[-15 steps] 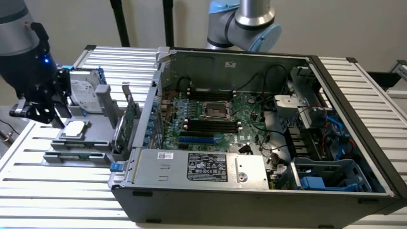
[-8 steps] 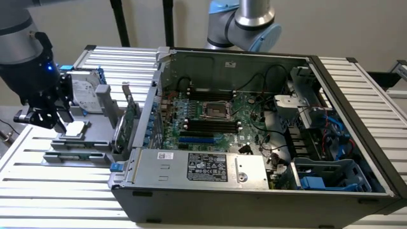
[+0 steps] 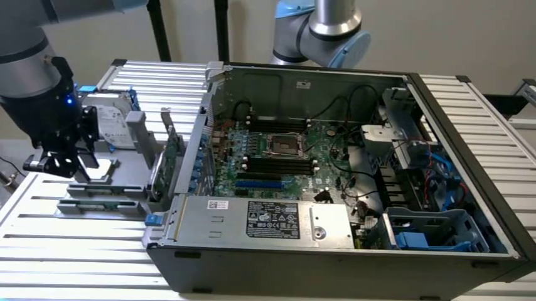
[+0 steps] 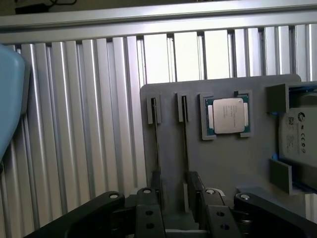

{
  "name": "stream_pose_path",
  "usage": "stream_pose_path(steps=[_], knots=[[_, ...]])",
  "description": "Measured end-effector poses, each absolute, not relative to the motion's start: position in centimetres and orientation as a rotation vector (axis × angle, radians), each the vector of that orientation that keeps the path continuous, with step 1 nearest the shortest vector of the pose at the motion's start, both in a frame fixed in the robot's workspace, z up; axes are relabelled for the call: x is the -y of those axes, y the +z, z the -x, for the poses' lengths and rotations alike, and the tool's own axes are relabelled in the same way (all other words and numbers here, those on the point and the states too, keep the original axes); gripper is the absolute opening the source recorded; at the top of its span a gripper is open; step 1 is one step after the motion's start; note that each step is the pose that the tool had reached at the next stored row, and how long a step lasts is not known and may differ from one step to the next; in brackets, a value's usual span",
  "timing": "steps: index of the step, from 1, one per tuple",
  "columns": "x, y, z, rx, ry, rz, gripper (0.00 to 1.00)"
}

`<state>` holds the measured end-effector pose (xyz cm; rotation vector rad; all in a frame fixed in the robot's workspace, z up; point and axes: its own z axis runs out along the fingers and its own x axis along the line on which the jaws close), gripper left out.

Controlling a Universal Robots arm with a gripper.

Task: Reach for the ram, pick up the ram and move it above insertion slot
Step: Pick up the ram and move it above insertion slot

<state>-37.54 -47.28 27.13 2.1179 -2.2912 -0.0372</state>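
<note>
**Over the grey plastic tray (image 4: 223, 163), a black two-fingered gripper (image 4: 179, 212) straddles the long, thin ram (image 4: 184, 134)**

On the slatted aluminium table (image 4: 74, 129), near its edge at the exterior view's left, the robot arm's gripper hangs low over the tray with its fingers (image 4: 150, 215) spread apart. The ram stands on edge in a narrow groove of the tray, showing a dark edge in the wrist view. Its near end runs into the gap between the two fingers. The gap looks wider than the stick, though whether either pad touches it cannot be told. A second thin stick (image 4: 155, 134) stands on edge in the neighbouring groove, parallel to the ram and just beside it. On the ram's other side a square, silver-lidded processor (image 4: 228, 115) lies flat in a recess of the tray. Beyond it a silver hard drive (image 4: 297, 136) with a white label sits at the tray's edge. In the exterior view an upright green expansion card (image 3: 172, 157) stands just beside the wall of the open dark-grey computer case (image 3: 335, 276). The case lies on its side on the table, well apart from the gripper. Inside it, on the green motherboard (image 3: 322, 141), long black insertion slots (image 3: 277, 165) flank the processor socket (image 3: 280, 145). A second robot arm (image 3: 322, 28), light blue and silver, rises behind the case.
</note>
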Motion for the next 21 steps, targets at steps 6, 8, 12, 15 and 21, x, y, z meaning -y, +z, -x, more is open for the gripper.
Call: stream_pose_path(steps=[6,8,12,15,21], knots=[[47.7,26.2,37.5,2.291,-0.037,-2.118,0.36],[47.9,25.8,37.5,2.291,-0.037,-2.118,0.36],[48.0,25.1,37.5,2.291,-0.037,-2.118,0.36],[48.1,24.6,37.5,2.29,-0.037,-2.119,0.36],[48.2,23.5,37.5,2.288,-0.037,-2.122,0.36]])
